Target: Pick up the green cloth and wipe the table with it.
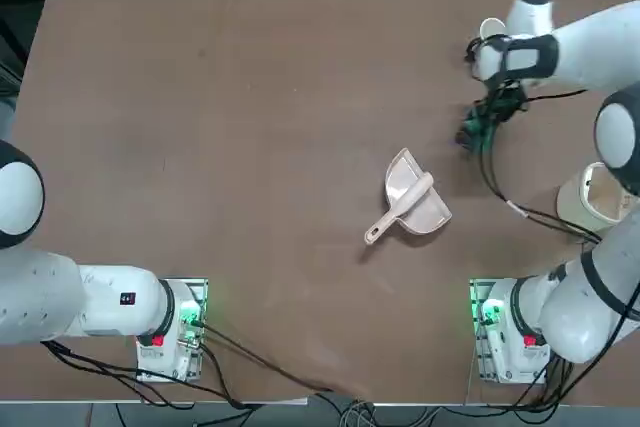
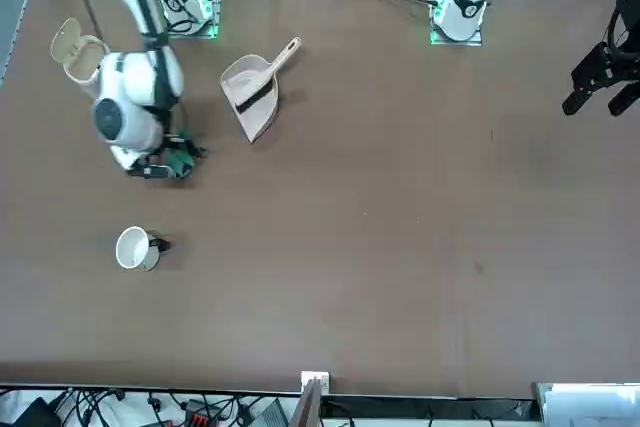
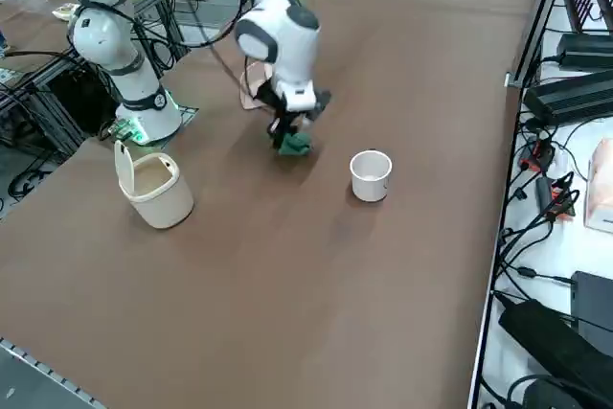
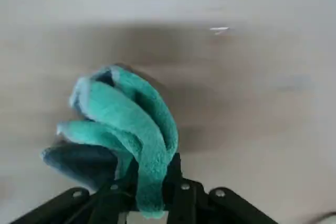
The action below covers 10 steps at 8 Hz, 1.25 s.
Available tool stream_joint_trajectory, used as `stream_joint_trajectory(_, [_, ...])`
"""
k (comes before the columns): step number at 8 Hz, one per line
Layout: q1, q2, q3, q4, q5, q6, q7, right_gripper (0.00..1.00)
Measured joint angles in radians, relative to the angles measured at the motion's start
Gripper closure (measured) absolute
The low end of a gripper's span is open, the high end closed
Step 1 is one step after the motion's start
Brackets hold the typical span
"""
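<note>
Cloth first: the green cloth point(image 4: 126, 124) is pinched between the two fingers of the right gripper point(image 4: 152, 184), which are closed tight on a fold of it, the rest bunching out in soft loops ahead of the fingertips. In the right side view the green cloth point(image 3: 295, 145) hangs under the gripper point(image 3: 290, 129) and appears to touch the table point(image 3: 287, 265); whether it presses down or only brushes the surface cannot be told. Seen from overhead, the gripper point(image 1: 480, 127) and the cloth point(image 1: 472, 134) sit in the table's point(image 1: 220, 147) far right part, nearer its right edge than its middle.

A white cup point(image 3: 371, 176) stands upright near the cloth, apart from it, toward the far right corner. A cream lidded container point(image 3: 153, 187) with its lid tipped up stands by the right edge, closer to the robot's side. A pink dustpan point(image 1: 412, 199) lies near the table's middle, handle pointing toward the near edge, well apart from the cloth.
</note>
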Motion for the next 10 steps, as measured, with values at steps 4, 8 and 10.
stream_joint_trajectory(4, [-0.304, -0.001, -0.015, 0.020, -0.180, 0.102, -0.373, 0.92])
stream_joint_trajectory(8, [-0.300, -0.001, 0.009, 0.094, -0.181, 0.039, -0.361, 0.92])
stream_joint_trajectory(10, [-0.195, 0.002, 0.029, 0.089, -0.153, -0.007, -0.142, 0.92])
